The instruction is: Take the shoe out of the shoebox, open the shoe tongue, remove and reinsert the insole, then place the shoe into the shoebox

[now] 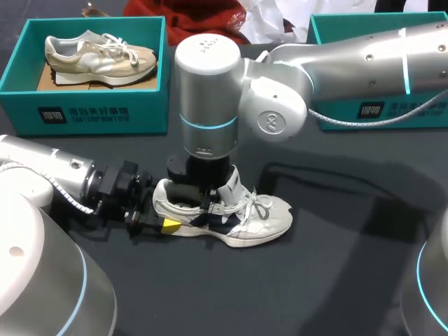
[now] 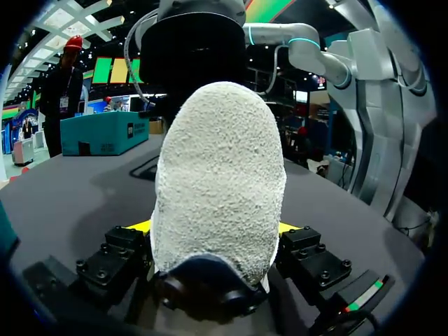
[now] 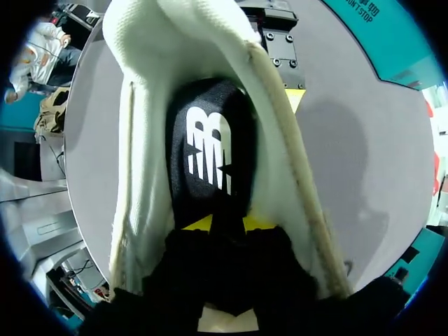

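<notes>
A white shoe (image 1: 238,217) with dark side panels lies on the dark table, toe pointing right. My left gripper (image 1: 164,224) holds its heel. In the left wrist view the pale heel (image 2: 217,182) fills the space between the two fingers of that gripper (image 2: 215,227), and both yellow tips press its sides. My right arm comes down from above, and its gripper (image 1: 210,199) is inside the shoe's opening. In the right wrist view the yellow tips of that gripper (image 3: 227,222) stand close together at the tongue end of the visible black insole (image 3: 206,154), within the white collar (image 3: 280,140).
A teal shoebox (image 1: 91,115) at the back left holds a beige shoe (image 1: 98,56). A second teal shoebox (image 1: 371,105) stands at the back right, partly behind my right arm. Bare tabletop lies in front of and right of the white shoe.
</notes>
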`<state>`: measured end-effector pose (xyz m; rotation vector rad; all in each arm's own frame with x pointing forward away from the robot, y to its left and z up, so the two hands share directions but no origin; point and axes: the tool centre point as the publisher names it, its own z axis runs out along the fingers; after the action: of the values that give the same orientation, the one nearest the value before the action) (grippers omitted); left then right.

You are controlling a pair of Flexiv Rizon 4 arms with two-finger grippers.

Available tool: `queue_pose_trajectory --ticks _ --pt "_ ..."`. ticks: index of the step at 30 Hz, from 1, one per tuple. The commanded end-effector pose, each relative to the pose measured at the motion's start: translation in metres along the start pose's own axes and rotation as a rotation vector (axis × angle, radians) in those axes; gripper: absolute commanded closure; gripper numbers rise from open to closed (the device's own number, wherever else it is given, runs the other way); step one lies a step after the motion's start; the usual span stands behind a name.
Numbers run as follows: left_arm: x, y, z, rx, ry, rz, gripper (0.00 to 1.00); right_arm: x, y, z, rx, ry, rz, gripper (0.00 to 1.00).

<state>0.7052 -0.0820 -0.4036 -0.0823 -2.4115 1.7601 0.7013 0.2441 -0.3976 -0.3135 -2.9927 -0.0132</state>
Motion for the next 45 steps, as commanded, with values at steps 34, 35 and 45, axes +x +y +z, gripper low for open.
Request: queue_pose_trajectory --ticks 34,35,45 --pt "-0.001 0.001 0.002 0.001 -0.001 -0.002 1.00 0.023 -0.017 -0.020 -0.365 -0.110 -0.078 1.00" --pt "-0.001 0.001 0.002 0.001 -0.001 -0.002 1.00 0.022 -0.017 -0.022 -0.378 -0.116 -0.091 1.00" --pt "-0.001 0.001 0.002 0.001 -0.001 -0.002 1.00 0.022 -0.020 -0.033 -0.430 -0.157 -0.144 1.00"
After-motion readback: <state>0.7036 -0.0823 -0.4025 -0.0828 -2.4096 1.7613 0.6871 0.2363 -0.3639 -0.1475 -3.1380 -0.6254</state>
